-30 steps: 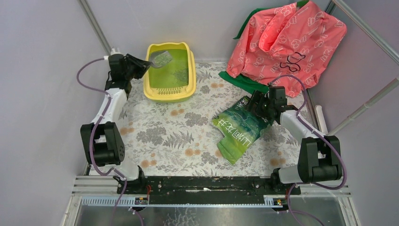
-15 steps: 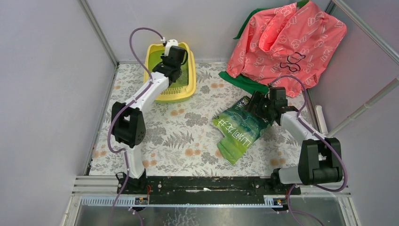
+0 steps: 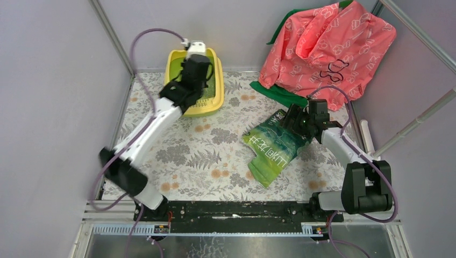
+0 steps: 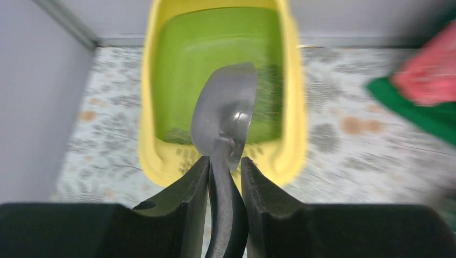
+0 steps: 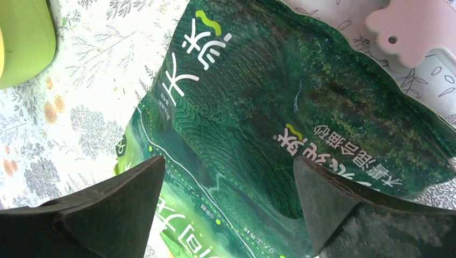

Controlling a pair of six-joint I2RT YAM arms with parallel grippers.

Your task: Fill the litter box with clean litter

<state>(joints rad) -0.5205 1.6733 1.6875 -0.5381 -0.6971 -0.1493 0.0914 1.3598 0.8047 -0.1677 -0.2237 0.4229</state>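
Note:
The yellow litter box (image 3: 216,101) with a green inside stands at the far middle-left of the table. In the left wrist view it (image 4: 293,134) lies straight ahead, blurred. A faint grainy patch of litter (image 4: 270,86) shows along its right inner side. My left gripper (image 3: 194,69) hovers over the box. It is shut (image 4: 225,160) on the handle of a grey scoop (image 4: 228,107), whose bowl looks empty. My right gripper (image 3: 294,119) is open (image 5: 228,164) just above the glossy green bag (image 5: 258,97), which lies flat (image 3: 271,148) at centre-right.
A large pink bag (image 3: 328,43) sits slumped at the back right over a green cloth (image 3: 277,92). A pink plastic piece (image 5: 408,27) lies beside the green bag. Grey walls close in the left, back and right sides. The table has a floral cover (image 3: 209,161).
My left arm has swung from the box's left side to reach over the box from the front. The scoop held litter a second ago and now looks empty. My right arm has not moved.

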